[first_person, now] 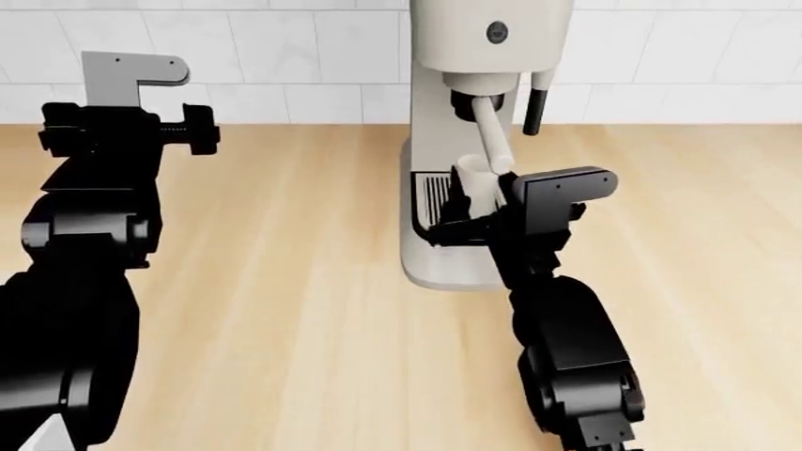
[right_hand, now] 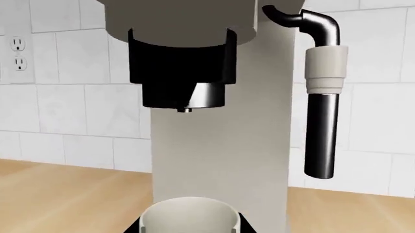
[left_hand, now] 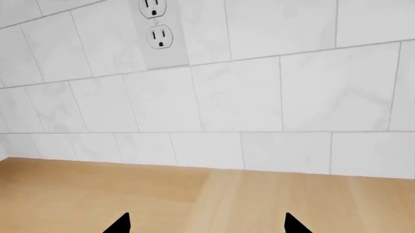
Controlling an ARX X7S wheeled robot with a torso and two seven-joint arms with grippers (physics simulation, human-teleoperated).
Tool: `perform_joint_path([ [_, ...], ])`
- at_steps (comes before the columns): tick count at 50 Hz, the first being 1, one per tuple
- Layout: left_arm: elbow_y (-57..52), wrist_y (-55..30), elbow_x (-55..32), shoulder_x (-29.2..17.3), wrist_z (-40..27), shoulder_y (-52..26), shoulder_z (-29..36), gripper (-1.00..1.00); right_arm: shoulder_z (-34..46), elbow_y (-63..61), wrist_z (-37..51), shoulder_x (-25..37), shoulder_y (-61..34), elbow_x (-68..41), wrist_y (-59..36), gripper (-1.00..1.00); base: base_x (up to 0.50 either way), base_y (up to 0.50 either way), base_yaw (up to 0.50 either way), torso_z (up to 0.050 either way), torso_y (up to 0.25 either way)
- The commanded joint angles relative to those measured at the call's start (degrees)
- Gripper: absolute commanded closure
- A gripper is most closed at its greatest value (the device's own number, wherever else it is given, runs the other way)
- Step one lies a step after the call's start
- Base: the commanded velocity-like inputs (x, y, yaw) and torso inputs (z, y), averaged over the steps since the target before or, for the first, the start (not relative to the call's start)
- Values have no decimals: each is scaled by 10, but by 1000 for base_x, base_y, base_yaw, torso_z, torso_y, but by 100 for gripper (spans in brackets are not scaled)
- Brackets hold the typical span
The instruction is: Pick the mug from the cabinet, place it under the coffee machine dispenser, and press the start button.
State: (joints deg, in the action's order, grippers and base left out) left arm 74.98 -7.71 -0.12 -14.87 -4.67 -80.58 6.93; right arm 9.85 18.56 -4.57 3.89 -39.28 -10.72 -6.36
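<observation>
The cream-white mug (right_hand: 189, 216) sits between my right gripper's (right_hand: 189, 229) black fingertips, right below the dark round dispenser (right_hand: 181, 73) of the cream coffee machine (right_hand: 220, 160). In the head view the mug (first_person: 474, 169) stands over the drip tray (first_person: 433, 199), under the dispenser (first_person: 483, 99) with its angled cream handle, and my right gripper (first_person: 470, 202) is shut around it. A round dark button (first_person: 498, 32) shows on the machine's front. My left gripper (left_hand: 207, 225) is open and empty over the wooden counter, facing the tiled wall; in the head view it (first_person: 130, 127) is at the far left.
A thin steam wand (right_hand: 322, 121) hangs beside the dispenser and also shows in the head view (first_person: 536, 108). A wall outlet (left_hand: 159, 29) is in the white tiles ahead of the left gripper. The wooden counter (first_person: 288, 282) extends on both sides of the machine.
</observation>
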Motion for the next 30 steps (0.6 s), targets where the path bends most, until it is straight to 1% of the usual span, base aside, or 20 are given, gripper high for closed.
perform_joint_path([
  [1,0,2,0,0,0,2,-1,-100,16,155,5,-20,-68,14,79,100,34,3,15,0,0],
  [9,0,2,1,0,0,2,-2,-100,25,208,10,-25,-87,0,109,100,19,4,14,0,0],
  [18,0,3,-1,-1,1,3,-4,-100,34,233,18,-22,-92,-16,124,100,0,1,2,0,0],
  [23,0,2,-1,-1,2,2,-6,-100,40,224,23,-19,-89,-24,113,100,0,0,0,0,0],
  [24,0,2,-1,-1,2,2,-6,-100,41,221,26,-18,-88,-24,108,-100,0,0,0,0,0],
  [27,0,2,-1,-1,3,2,-7,-100,44,185,33,-12,-75,-30,93,-100,0,0,0,0,0],
  [30,0,2,-1,-1,4,1,-8,-100,49,76,47,4,-32,-40,49,-100,0,0,0,0,0],
])
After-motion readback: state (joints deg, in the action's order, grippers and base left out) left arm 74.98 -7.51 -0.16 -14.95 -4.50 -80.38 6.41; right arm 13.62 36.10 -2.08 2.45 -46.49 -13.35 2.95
